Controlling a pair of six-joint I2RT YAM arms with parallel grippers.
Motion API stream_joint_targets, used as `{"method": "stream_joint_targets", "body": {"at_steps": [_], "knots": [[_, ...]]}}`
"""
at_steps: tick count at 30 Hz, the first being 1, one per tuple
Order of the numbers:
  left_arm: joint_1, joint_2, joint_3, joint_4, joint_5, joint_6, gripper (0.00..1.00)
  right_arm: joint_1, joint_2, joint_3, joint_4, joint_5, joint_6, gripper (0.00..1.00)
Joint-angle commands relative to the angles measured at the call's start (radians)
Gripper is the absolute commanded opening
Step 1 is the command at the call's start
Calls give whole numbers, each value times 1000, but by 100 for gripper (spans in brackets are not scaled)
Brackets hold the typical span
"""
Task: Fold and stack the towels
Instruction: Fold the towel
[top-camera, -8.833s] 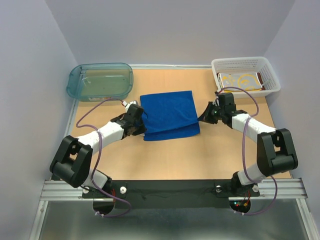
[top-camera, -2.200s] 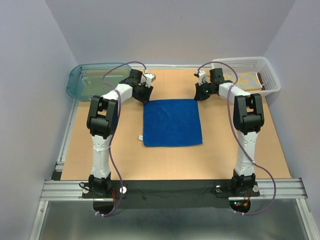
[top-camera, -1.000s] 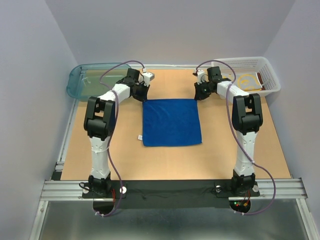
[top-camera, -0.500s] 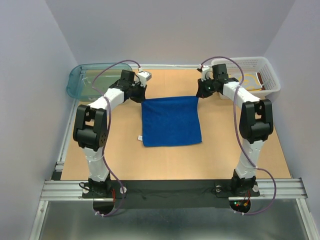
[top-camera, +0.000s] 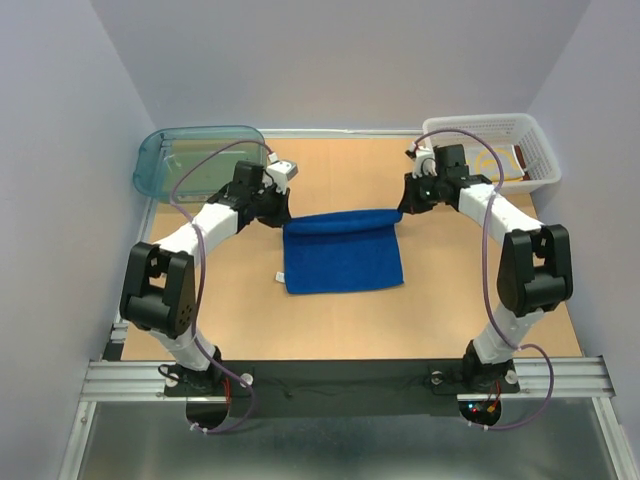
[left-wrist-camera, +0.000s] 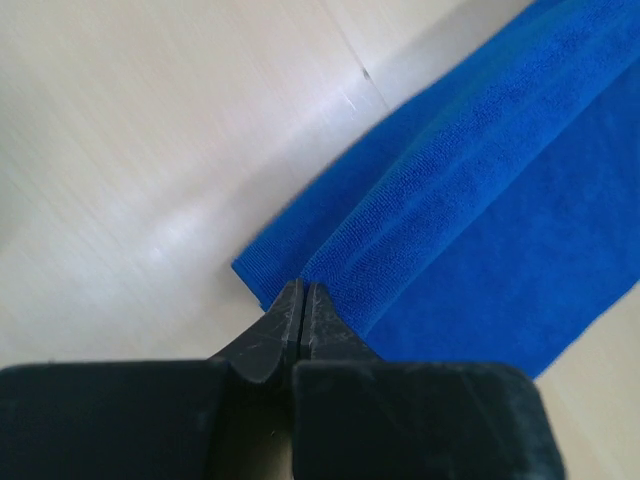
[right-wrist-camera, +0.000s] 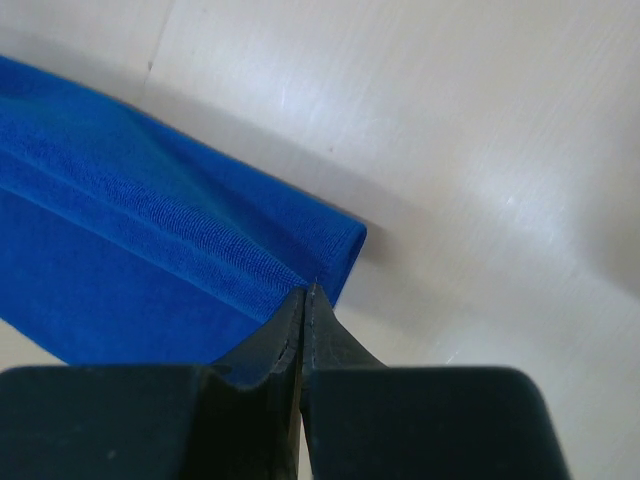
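The bright blue towel lies in the middle of the table, its far edge lifted and curled toward the near side. My left gripper is shut on the towel's far left corner. My right gripper is shut on the far right corner. Both wrist views show the black fingers pinched together at the folded blue edge, held a little above the table. A yellow patterned towel lies in the white basket, with a rust-brown towel beside it.
A teal tub stands at the back left corner. The white basket stands at the back right corner. Purple cables loop over both arms. The table's metal rail runs along the near edge.
Both grippers have pulled the towel's far edge up and toward the near side. The flat blue square now has a rolled fold along its far edge.
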Motion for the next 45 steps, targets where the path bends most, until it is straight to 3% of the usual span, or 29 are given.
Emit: {"method": "stream_joint_targets", "body": {"at_steps": [1, 10, 18, 45], "knots": [[-21, -97, -88, 17, -9, -85, 0, 9, -96, -58, 24, 6, 74, 1], [-73, -203, -241, 33, -59, -176, 0, 18, -220, -235, 24, 22, 160, 1], [-82, -240, -275, 24, -89, -200, 0, 29, -295, -337, 24, 26, 213, 1], [-111, -272, -346, -16, -83, -288, 0, 33, -372, -409, 21, 54, 313, 0]]}}
